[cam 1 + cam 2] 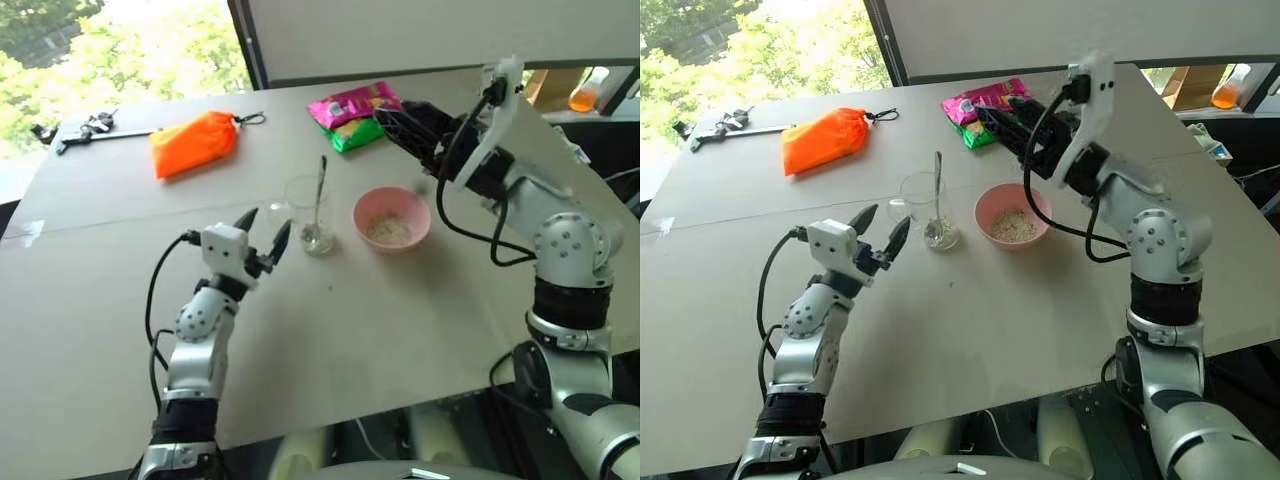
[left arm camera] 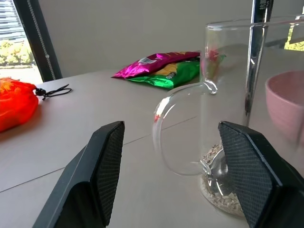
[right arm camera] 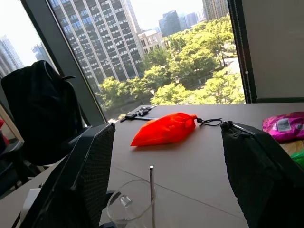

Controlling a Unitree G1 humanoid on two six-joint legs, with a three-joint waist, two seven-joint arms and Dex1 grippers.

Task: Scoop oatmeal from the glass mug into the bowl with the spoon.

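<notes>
The glass mug (image 1: 308,212) stands upright near the middle of the table, with the spoon (image 1: 320,190) leaning inside it, handle up. A thin layer of oatmeal (image 2: 219,195) lies at the mug's bottom around the spoon's bowl. Just right of the mug sits the pink bowl (image 1: 392,200), holding a small heap of oatmeal (image 1: 390,231). My left gripper (image 1: 266,224) is open just short of the mug, level with its handle (image 2: 176,135), touching nothing. My right gripper (image 1: 405,128) hovers open and empty above and behind the bowl.
An orange pouch (image 1: 193,143) lies at the back left, with a clamp-like tool with a long metal bar beyond it. Pink and green snack packets (image 1: 352,112) lie behind the bowl. A black backpack (image 3: 38,109) rests on a chair past the table's left side.
</notes>
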